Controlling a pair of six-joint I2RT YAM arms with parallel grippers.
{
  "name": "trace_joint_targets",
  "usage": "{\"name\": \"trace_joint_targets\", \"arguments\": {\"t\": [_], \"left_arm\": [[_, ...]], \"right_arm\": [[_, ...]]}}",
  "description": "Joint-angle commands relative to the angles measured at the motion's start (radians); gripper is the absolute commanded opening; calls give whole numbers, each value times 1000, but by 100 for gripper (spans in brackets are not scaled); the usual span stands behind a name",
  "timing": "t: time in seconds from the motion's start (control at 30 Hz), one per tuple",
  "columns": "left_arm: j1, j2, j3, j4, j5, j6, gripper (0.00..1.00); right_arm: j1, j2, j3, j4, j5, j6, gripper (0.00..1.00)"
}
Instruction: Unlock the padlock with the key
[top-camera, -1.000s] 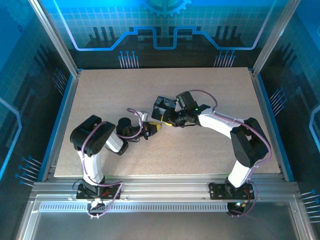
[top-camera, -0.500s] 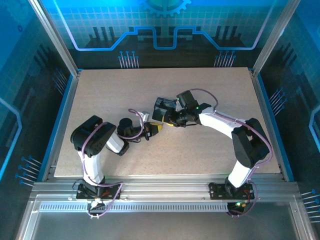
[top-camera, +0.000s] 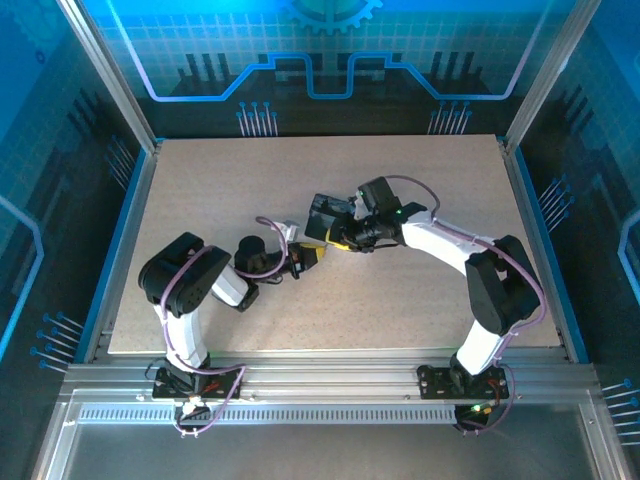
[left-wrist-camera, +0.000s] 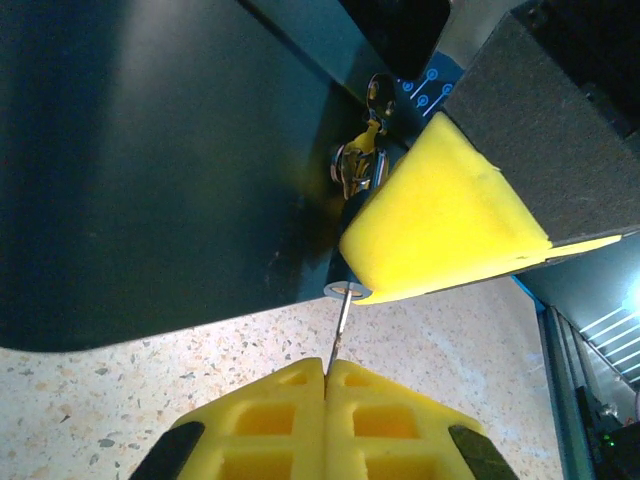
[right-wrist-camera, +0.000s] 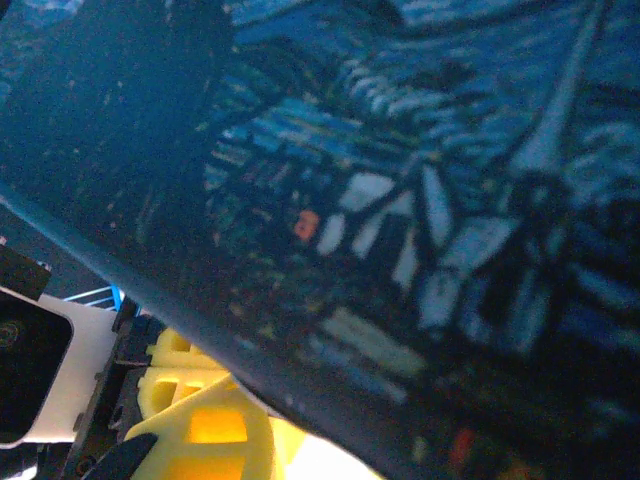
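Observation:
In the left wrist view my left gripper (left-wrist-camera: 327, 368) is shut on the key (left-wrist-camera: 339, 330), a thin grey strip sticking up from between the yellow fingers. Its far end touches the padlock's ringed keyhole end, beside the right gripper's yellow finger (left-wrist-camera: 440, 220). Just above, the small padlock (left-wrist-camera: 358, 168) hangs at the edge of the dark-blue painted tin (left-wrist-camera: 150, 150), its metal glinting. From above, the left gripper (top-camera: 306, 257) nearly meets the right gripper (top-camera: 338, 240), which holds the tin (top-camera: 325, 213). The right wrist view looks straight at the painted tin (right-wrist-camera: 400, 200), with a yellow finger (right-wrist-camera: 200, 425) below it.
The speckled beige table (top-camera: 400, 300) spreads around both arms. Blue-edged frame rails and transparent walls (top-camera: 540, 250) bound it on the sides and back.
The left gripper has edged slightly up and right toward the tin. The right gripper and tin have barely shifted.

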Motion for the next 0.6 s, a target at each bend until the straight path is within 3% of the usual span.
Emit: {"name": "trace_joint_targets", "arguments": {"t": [0.0,0.23,0.57], "left_arm": [[27,-37,14,32,-2,-16,0],[25,-27,29,32,16,-39,0],[9,-34,14,32,-45,-25,0]], "right_arm": [[-1,-27,52,-109,-96,-77,0],[-2,5,111,-176,-119,-116,0],[13,25,116,-201,-81,-117,0]]}}
